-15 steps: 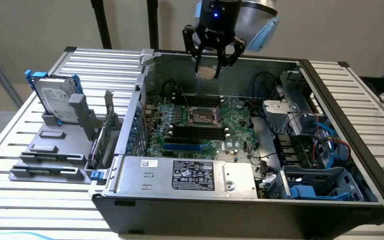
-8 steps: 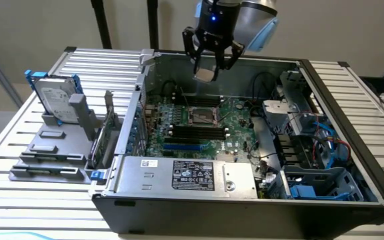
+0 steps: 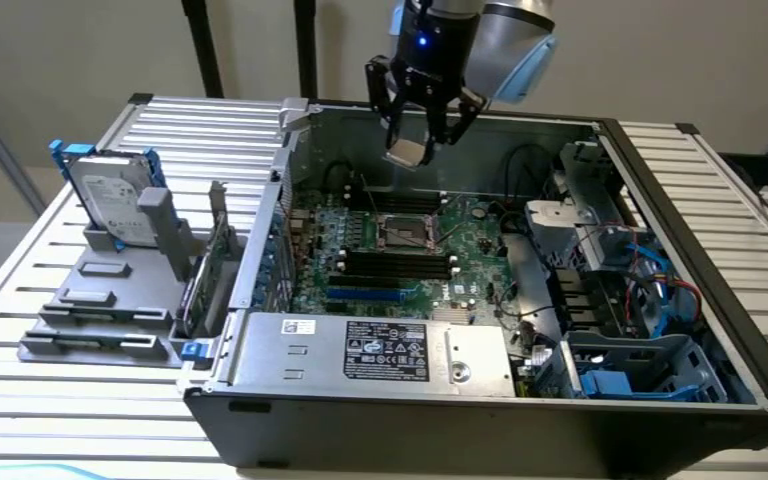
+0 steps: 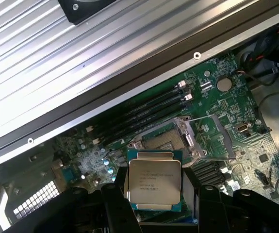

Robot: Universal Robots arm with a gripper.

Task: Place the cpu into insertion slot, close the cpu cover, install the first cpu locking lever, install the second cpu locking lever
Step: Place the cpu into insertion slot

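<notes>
We see the arm's black gripper [image 3: 423,132] hanging over the open dark metal computer case [image 3: 491,445]. Its black fingers [image 4: 111,206] are clamped on opposite edges of the cpu [image 4: 155,182], a small flat square chip with a printed silver-grey metal top. In the exterior view the chip is held in the air above the board, at about twelve o'clock from the insertion slot [image 3: 408,232], the small square black socket with a thin silver rim on the green circuit board [image 3: 471,255]. The socket's dark centre is exposed, and the cpu cover [image 4: 188,141], a square silver metal frame plate, stands swung up along one side. Long black memory slots [image 3: 381,264] lie at six o'clock from the socket, with the silver power supply box [image 3: 384,350] beyond. At nine o'clock from the case, a grey hard drive [image 3: 107,195] stands on the slatted metal table [image 3: 77,425].
</notes>
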